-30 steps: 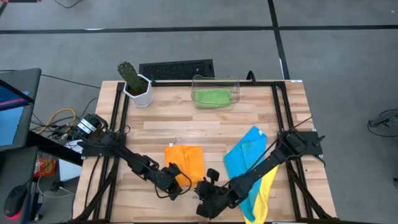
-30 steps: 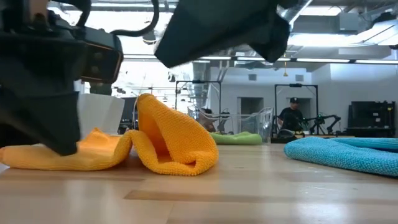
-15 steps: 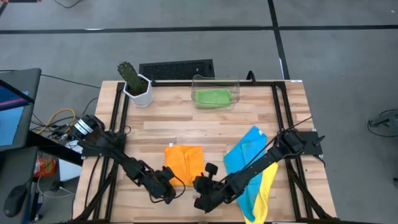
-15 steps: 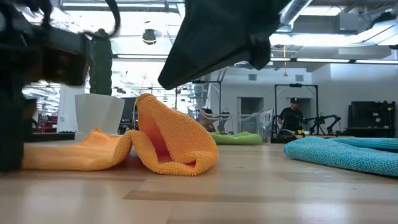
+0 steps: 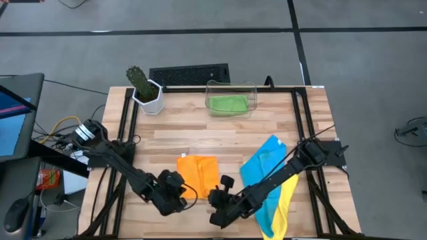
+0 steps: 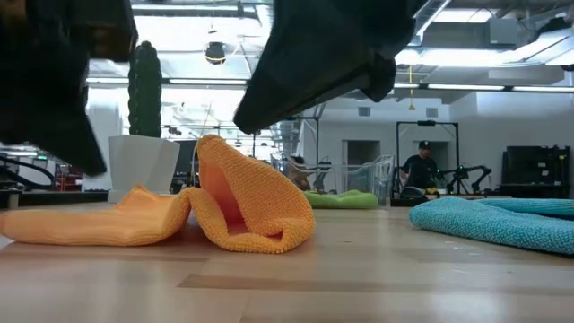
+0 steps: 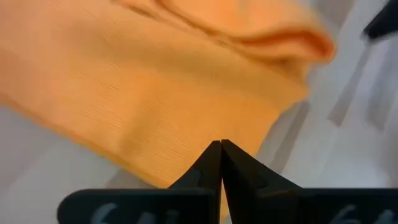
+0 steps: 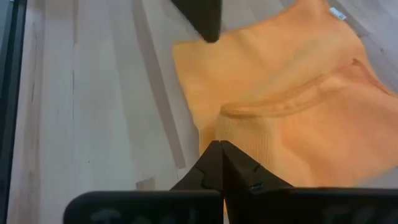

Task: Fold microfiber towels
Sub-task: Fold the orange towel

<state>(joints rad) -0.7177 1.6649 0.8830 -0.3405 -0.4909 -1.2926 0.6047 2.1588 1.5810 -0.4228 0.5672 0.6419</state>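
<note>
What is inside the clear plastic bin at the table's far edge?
The clear plastic bin holds a folded green microfiber towel. Whether anything lies beneath that towel cannot be seen.

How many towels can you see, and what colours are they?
4. The orange towel lies near the table's front middle. The blue towel lies to its right, overlapping the yellow towel at the front edge. The green towel is in the clear bin at the back.

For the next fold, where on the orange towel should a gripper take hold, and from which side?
Probably the raised hump of the orange towel, on its side toward the right gripper. There the cloth stands off the table in a curled loop, so shut fingers could open and pinch it from above; elsewhere it lies flat. The right gripper hovers beside it.
</note>
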